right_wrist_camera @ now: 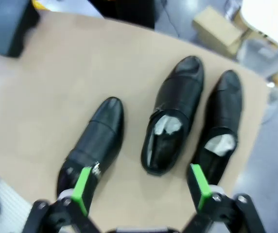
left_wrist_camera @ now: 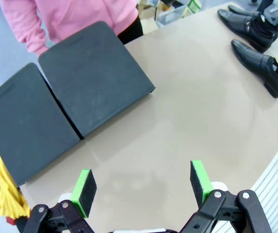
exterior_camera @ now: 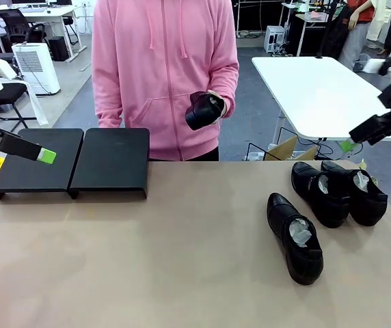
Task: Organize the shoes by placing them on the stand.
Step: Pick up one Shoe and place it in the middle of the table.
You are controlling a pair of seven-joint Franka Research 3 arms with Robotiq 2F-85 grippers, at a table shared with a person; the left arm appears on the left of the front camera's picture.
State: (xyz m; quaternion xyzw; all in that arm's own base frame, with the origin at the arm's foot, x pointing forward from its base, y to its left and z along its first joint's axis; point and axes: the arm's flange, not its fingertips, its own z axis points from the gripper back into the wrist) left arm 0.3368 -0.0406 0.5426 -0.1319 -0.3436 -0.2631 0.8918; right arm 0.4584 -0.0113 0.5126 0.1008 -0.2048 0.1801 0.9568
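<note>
Three glossy black shoes lie on the table at the right: one nearer the middle (exterior_camera: 297, 239) and a pair side by side (exterior_camera: 318, 193) (exterior_camera: 357, 190), each with white paper inside. A person in a pink hoodie holds another black shoe (exterior_camera: 204, 109) in one hand above the far edge. The stand (exterior_camera: 113, 160) is two flat matte-black panels side by side at the far left, bare on top. My left gripper (exterior_camera: 45, 156) hovers open over the stand's left panel (left_wrist_camera: 22, 131). My right gripper (right_wrist_camera: 140, 187) hangs open above the three shoes (right_wrist_camera: 173, 116), holding nothing.
The tan tabletop (exterior_camera: 147, 260) is bare between the stand and the shoes. A yellow object (left_wrist_camera: 3, 194) sits by the stand's left end. Behind the person are a white table (exterior_camera: 318, 89) and a cardboard box (exterior_camera: 288, 150).
</note>
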